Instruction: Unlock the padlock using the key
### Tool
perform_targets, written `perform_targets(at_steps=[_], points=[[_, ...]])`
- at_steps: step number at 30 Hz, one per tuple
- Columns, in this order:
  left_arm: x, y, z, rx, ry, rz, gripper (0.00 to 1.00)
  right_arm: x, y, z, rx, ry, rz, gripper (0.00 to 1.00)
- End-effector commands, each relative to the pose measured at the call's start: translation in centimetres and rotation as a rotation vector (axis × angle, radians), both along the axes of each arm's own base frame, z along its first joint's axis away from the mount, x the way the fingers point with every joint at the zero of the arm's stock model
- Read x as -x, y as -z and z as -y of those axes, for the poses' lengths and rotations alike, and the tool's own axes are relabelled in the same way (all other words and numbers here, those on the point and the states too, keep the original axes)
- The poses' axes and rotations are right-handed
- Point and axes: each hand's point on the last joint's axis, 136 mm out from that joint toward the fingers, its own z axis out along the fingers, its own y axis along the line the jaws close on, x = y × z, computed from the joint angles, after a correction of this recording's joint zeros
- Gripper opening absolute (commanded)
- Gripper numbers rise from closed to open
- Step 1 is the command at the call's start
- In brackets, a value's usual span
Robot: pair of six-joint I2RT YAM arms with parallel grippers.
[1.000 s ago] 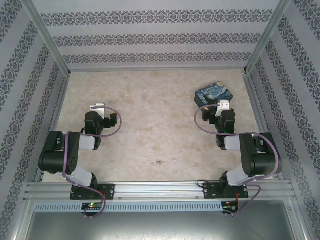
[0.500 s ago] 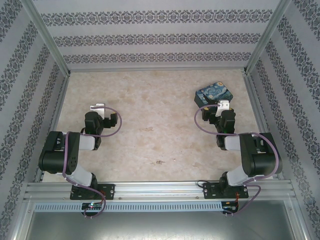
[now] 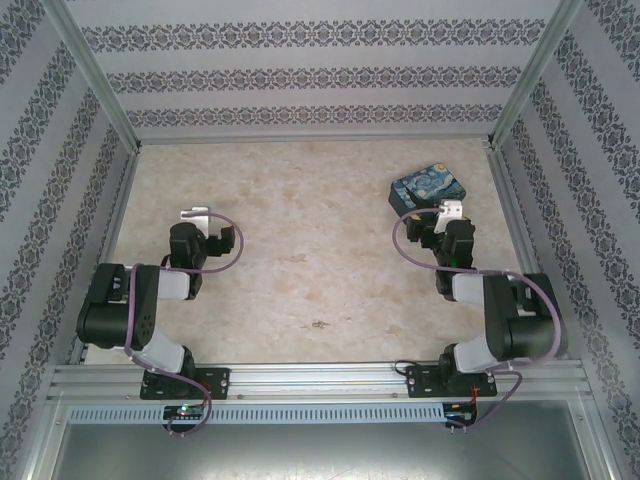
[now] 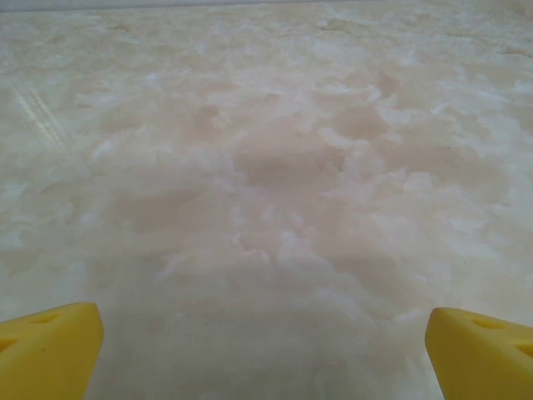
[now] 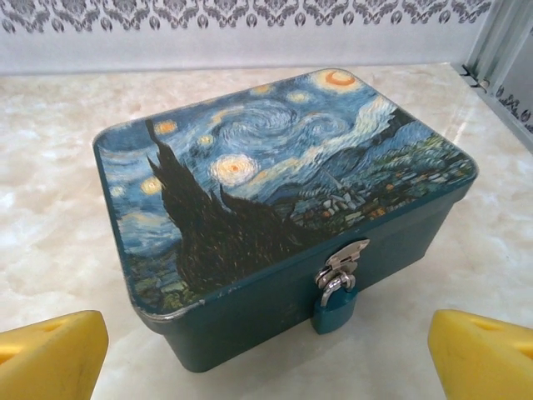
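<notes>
Both empty, jaws spread wide: left gripper (image 4: 265, 354), right gripper (image 5: 266, 354), fingertips (image 5: 54, 354) cropped; padlock (image 5: 336, 306) shackle partly behind hasp (image 5: 343, 258).

Tabletop (image 4: 275, 167) under left gripper (image 4: 265, 367): marble-look pattern, smooth, faint sheen. Fingers (image 4: 46, 350): yellow, matt, plastic-like; same on right gripper (image 5: 266, 371). Box (image 5: 275, 175) just ahead of right gripper: glossy printed lid, bright metal rim, teal painted sides, satin. Hasp (image 5: 343, 260): shiny silvery metal. Padlock (image 5: 335, 310) under hasp: smooth teal body, slight sheen; silvery metal shackle. Wall (image 5: 250, 33) beyond box: patterned, matt.
</notes>
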Motion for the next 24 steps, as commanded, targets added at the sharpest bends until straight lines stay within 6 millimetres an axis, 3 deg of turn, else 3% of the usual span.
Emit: perform_targets(at_steps=[1,7,15,19,24], points=[[-0.7,-2.9,-0.6,0.005,-0.031,0.013,1.00,0.4,-4.1,0.9,-0.049,0.048,0.045,0.98],[-0.6,-5.9,-0.7,0.030,-0.050,-0.084,1.00,1.7,-7.3,2.0,-0.408,0.128,0.006,0.98],[-0.9,-9.4,0.5,0.267,-0.122,-0.163,1.00,-1.8,-13.0,0.4,-0.630,-0.025,0.031,0.98],[-0.9,-9.8,2.1,0.368,-0.117,-0.236,1.00,-5.2,-13.2,1.4,-0.659,0.011,-0.068,0.93],[-1.1,-9.8,4.8,0.485,-0.074,-0.302,1.00,-9.5,-10.4,4.7,-0.740,0.139,-0.190,0.83]])
